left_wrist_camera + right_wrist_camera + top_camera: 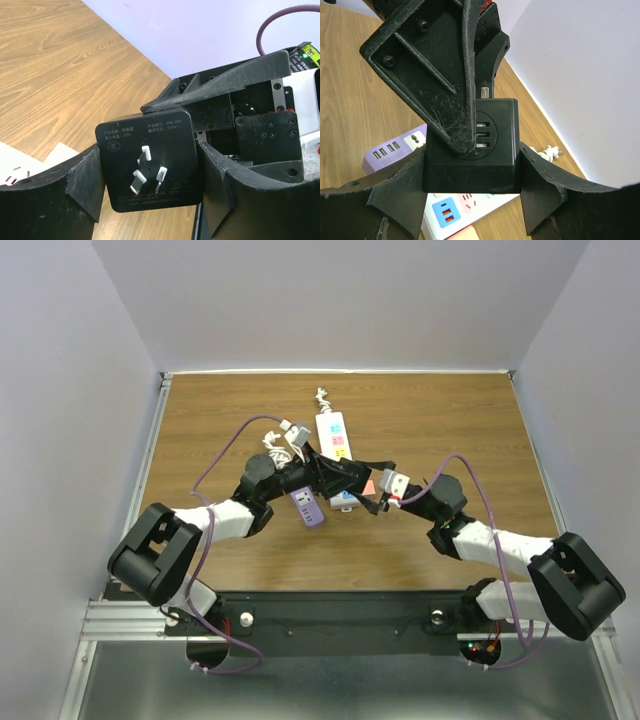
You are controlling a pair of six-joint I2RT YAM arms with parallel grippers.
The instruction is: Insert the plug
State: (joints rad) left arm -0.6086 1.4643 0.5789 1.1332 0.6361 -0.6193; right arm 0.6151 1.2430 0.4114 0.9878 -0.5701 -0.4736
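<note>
Your left gripper (149, 186) is clenched on the black plug (150, 150), with one finger pressed to each side of it. In the left wrist view, the three metal prongs (146, 172) of the plug face the camera. Your right gripper (470, 194) is closed on the same plug from the other direction, and its fingers (395, 197) touch the two sides of the body. In the right wrist view, one finger of your left gripper lies across the round face of the plug and hides part of it.

From the top view, both arms meet over the middle of the wooden table (460, 430), and the plug is held in the air between them. Under it you see the near end of a white power strip (332, 435), which runs toward the far side. A purple power strip (308, 508) lies just left of that near end. A white cable (275, 433) is bundled left of the white strip.
</note>
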